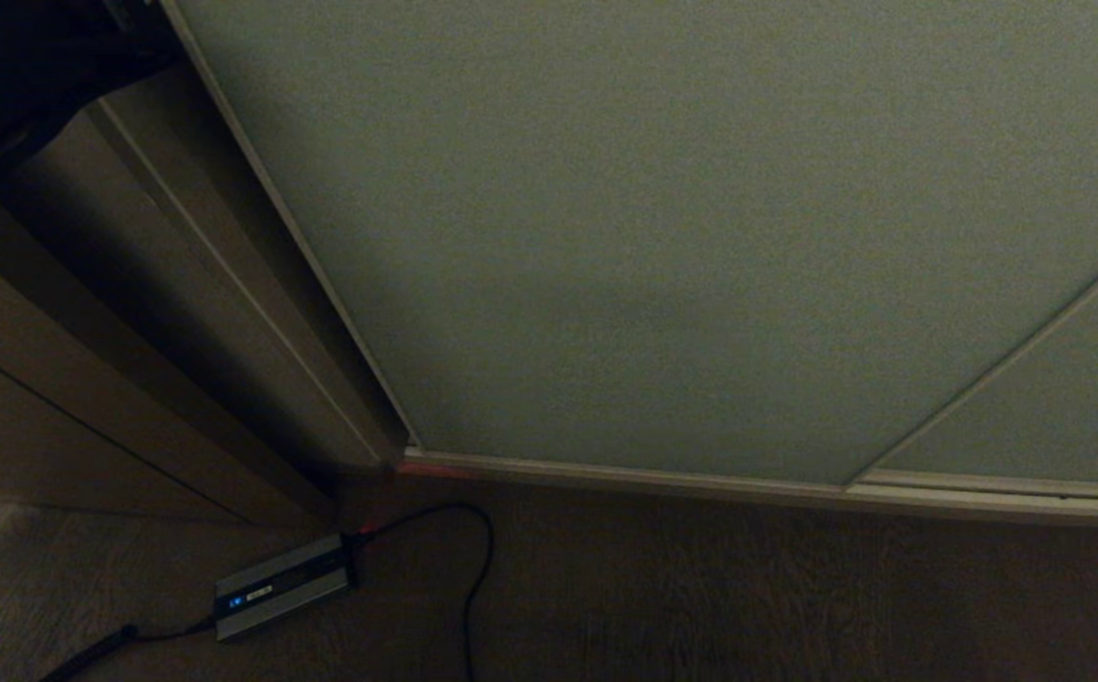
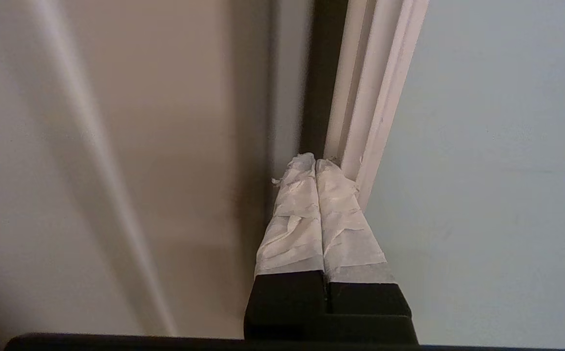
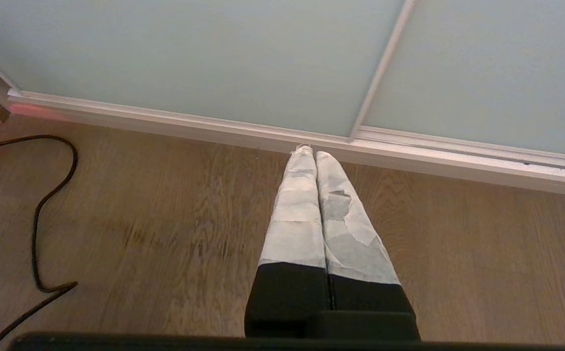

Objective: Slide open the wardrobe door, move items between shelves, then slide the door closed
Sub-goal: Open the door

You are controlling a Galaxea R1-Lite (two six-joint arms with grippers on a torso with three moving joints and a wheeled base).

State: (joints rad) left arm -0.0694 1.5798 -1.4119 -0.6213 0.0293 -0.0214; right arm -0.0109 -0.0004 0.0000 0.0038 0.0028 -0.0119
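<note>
The sliding wardrobe door point(image 1: 662, 237) fills most of my head view, its pale grey-green panel standing shut right up against the brown wooden side panel point(image 1: 132, 313), so I judge the task has barely begun: nothing is opened, and no shelves or plush toys show in any view. My left gripper point(image 2: 315, 161) has its taped fingers pressed together, holding nothing, with the tips at the dark gap between the side panel and the door's light metal frame point(image 2: 375, 97); whether they touch the frame I cannot tell. I read this as lining up to push the door aside. My right gripper point(image 3: 310, 152) is also closed and empty, parked low over the wood-grain floor point(image 3: 165, 219) near the bottom track point(image 3: 433, 156). A small power box point(image 1: 281, 585) and black cable point(image 1: 473, 568) lie on the floor nearby. Opening, moving the toys and closing all remain.
</note>
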